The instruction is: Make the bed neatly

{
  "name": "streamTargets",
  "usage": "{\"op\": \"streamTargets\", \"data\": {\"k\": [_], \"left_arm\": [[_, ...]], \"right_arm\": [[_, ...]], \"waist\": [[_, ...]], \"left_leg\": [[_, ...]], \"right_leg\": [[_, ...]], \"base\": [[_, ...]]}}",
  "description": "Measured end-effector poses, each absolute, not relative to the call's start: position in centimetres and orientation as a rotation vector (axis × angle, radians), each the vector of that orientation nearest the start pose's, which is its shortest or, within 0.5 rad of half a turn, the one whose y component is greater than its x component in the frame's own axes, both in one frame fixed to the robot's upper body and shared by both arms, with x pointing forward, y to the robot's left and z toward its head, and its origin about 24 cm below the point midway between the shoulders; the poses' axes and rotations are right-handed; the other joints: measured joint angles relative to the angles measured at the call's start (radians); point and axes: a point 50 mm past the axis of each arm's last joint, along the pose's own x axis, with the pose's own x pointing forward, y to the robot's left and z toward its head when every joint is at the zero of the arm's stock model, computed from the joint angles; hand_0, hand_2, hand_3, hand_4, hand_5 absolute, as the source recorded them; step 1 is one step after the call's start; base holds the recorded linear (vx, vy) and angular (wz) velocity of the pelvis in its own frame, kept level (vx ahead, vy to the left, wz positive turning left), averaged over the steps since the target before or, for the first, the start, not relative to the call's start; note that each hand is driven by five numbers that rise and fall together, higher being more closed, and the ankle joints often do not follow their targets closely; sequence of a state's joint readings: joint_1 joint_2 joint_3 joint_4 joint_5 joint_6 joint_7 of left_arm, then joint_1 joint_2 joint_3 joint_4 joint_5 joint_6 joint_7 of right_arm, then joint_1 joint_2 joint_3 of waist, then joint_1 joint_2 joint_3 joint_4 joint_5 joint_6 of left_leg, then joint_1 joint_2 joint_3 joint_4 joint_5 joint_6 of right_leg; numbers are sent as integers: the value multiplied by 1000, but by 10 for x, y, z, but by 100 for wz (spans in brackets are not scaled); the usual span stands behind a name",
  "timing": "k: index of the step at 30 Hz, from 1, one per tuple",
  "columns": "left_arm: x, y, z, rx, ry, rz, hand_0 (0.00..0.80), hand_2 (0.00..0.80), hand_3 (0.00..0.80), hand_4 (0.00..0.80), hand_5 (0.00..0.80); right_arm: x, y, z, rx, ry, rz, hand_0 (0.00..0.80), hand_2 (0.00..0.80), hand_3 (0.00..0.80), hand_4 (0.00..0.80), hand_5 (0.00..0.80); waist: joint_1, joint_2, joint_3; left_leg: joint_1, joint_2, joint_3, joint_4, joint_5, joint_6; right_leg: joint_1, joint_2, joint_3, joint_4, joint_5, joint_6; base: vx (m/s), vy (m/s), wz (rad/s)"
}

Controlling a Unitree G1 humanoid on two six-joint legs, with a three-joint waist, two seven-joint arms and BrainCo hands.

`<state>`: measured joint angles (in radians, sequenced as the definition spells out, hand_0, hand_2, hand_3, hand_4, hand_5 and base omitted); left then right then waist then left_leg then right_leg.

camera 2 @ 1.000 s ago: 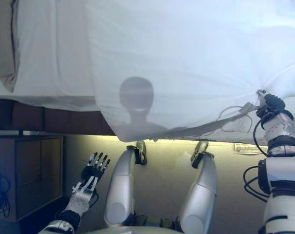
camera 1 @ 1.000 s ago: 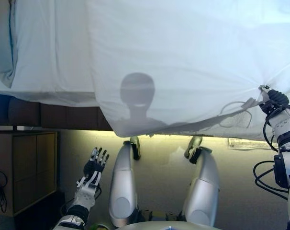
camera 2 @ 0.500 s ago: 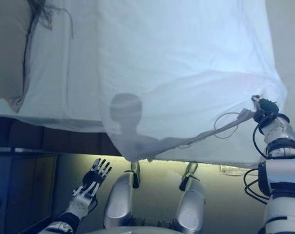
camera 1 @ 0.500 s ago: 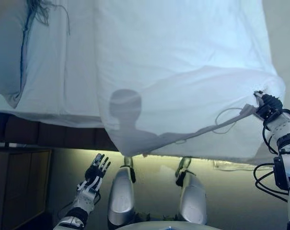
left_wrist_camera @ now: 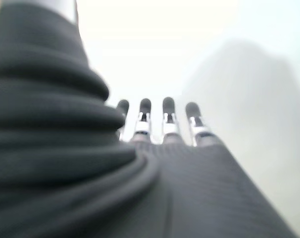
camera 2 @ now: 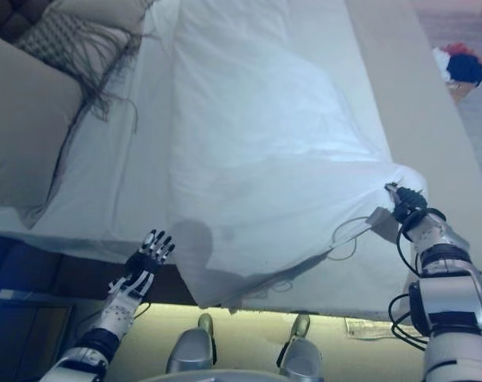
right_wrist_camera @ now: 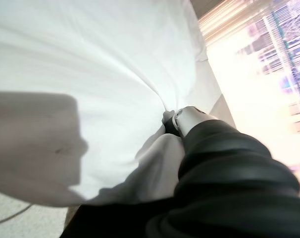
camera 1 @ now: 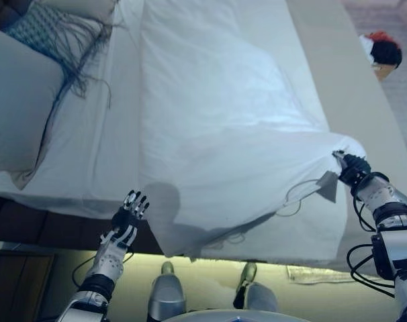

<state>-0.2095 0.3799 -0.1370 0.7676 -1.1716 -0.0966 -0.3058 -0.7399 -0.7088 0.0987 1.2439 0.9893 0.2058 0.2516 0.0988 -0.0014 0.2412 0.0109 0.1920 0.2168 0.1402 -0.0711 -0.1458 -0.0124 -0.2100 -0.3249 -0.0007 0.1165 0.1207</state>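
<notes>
Since the earlier frame, camera view has tilted up over the bed; right hand (camera 1: 353, 169) has carried the duvet (camera 1: 223, 134) corner higher onto the bed (camera 2: 400, 87).

Right hand: fingers curled and pinching the duvet's lower right corner, with cloth fanning out in taut creases from the grip, as the right wrist view confirms. The white duvet lies along the middle of the bed, its near edge draped over the bed's side. Left hand (camera 1: 126, 218): fingers straight and spread, holding nothing, raised just beside the bed's near edge, left of the hanging duvet. A pillow (camera 1: 19, 100) and a fringed cushion (camera 2: 74, 36) lie at the head end, far left.
</notes>
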Motion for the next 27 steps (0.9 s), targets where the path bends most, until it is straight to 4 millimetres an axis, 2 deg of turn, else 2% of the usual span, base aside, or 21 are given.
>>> {"op": "streamTargets", "data": {"k": [3, 6, 8, 9, 13, 18, 21, 27], "left_arm": [[281, 224, -26, -763, 298, -19, 0, 0, 0, 0, 0], [286, 207, -26, -874, 383, -113, 0, 0, 0, 0, 0], [274, 176, -38, -1157, 512, -264, 0, 0, 0, 0, 0], [268, 162, -43, -1243, 564, -318, 0, 0, 0, 0, 0], [243, 116, -59, -1448, 780, -460, 0, 0, 0, 0, 0], [228, 98, -67, -1576, 888, -429, 0, 0, 0, 0, 0], [223, 94, -71, -1665, 929, -336, 0, 0, 0, 0, 0], [213, 73, -76, -1696, 1080, -233, 0, 0, 0, 0, 0]], "right_arm": [[328, -334, 55, 473, 397, -259, 800, 800, 800, 800, 800], [330, -324, 48, 467, 427, -238, 800, 800, 800, 800, 800], [333, -309, 40, 463, 459, -199, 800, 800, 800, 800, 800], [335, -302, 36, 459, 473, -180, 800, 800, 800, 800, 800], [332, -274, 14, 489, 531, -144, 800, 800, 800, 800, 800], [332, -249, 4, 487, 553, -90, 800, 800, 800, 800, 800], [331, -231, -3, 516, 560, -68, 800, 800, 800, 800, 800], [326, -208, -13, 568, 579, -55, 800, 800, 800, 800, 800]], "waist": [[-3, -2, -17], [-8, -12, -37], [-24, -24, -52], [-30, -32, -60], [-35, -75, -86], [-37, -105, -103], [-37, -131, -106], [-43, -174, -109]], "left_leg": [[35, 4, 4, -17, 3, -5], [50, 8, 13, -28, 5, -9], [72, 13, 21, -38, 6, -11], [75, 15, 25, -40, 7, -12], [98, 41, 40, -44, 9, -27], [116, 78, 56, -49, 19, -48], [115, 102, 57, -48, 26, -62], [79, 121, 59, -36, 30, -67]], "right_leg": [[27, 8, 0, -5, 0, 0], [34, 14, 5, -11, 0, 0], [50, 21, 10, -17, -1, -1], [50, 24, 13, -18, -1, -2], [63, 56, 19, -28, -1, -18], [65, 95, 37, -27, -4, -39], [61, 118, 39, -25, -8, -52], [15, 130, 43, -3, -16, -58]], "base": [[125, -39, -2], [100, -38, -7], [109, -134, -8], [117, -202, -14], [96, -182, -12], [48, -196, -13], [-17, -216, -5], [-60, -165, -5]]}}
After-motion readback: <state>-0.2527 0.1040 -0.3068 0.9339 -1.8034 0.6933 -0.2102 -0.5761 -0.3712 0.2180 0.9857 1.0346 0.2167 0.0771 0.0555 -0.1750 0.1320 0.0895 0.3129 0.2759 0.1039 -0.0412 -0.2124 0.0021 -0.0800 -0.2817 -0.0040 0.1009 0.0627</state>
